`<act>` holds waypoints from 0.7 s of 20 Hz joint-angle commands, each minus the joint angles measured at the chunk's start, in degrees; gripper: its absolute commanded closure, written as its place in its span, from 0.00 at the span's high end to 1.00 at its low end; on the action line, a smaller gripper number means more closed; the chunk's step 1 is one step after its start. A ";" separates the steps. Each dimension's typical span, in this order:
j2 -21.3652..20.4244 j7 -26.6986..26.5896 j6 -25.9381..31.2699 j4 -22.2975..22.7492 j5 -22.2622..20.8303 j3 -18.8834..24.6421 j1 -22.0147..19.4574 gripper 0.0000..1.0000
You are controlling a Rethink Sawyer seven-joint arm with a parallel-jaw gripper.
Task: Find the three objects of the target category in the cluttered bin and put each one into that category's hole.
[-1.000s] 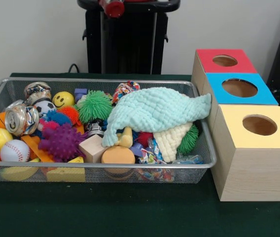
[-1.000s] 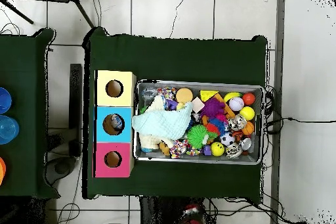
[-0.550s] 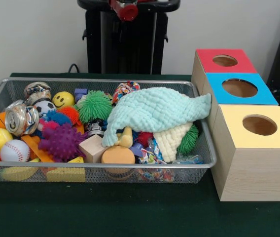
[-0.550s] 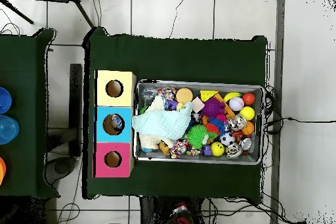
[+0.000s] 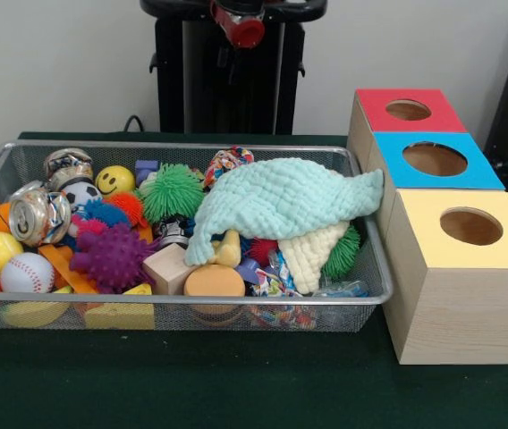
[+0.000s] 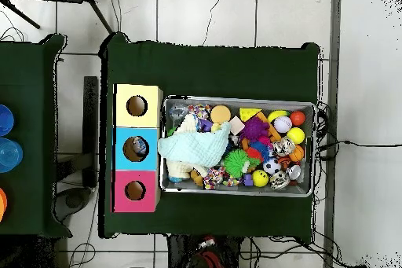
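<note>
A wire mesh bin (image 5: 191,302) (image 6: 235,100) holds a jumble of toys. A mint cloth (image 5: 281,197) (image 6: 192,148) lies over its side nearest the boxes and hides what is under it. Among the toys are a crushed can (image 5: 39,214), a baseball (image 5: 27,273), a purple spiky ball (image 5: 111,255), a green fuzzy ball (image 5: 172,190) and a wooden block (image 5: 169,268). Beside the bin stand three boxes with round holes: red (image 5: 408,109), blue (image 5: 435,159) and yellow (image 5: 469,223). Only a red part of the arm (image 5: 241,22) (image 6: 206,244) shows, its gripper.
The bin and boxes sit on a dark green cloth-covered table (image 5: 236,384). In the overhead view something lies inside the blue box's hole (image 6: 135,148). A second green table with blue containers (image 6: 6,155) stands at the left edge.
The red part of the arm has shifted right along the top edge in the front view. Nothing in the bin or boxes has moved.
</note>
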 commanded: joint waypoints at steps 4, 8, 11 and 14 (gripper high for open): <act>1.91 14.31 -2.00 -4.18 11.12 8.38 1.64 1.00; 2.40 14.78 -1.76 -4.64 14.31 8.98 2.93 1.00; 2.27 15.02 -1.44 -4.66 16.53 9.33 3.67 1.00; 2.54 15.72 -1.75 -4.56 18.81 10.00 4.27 1.00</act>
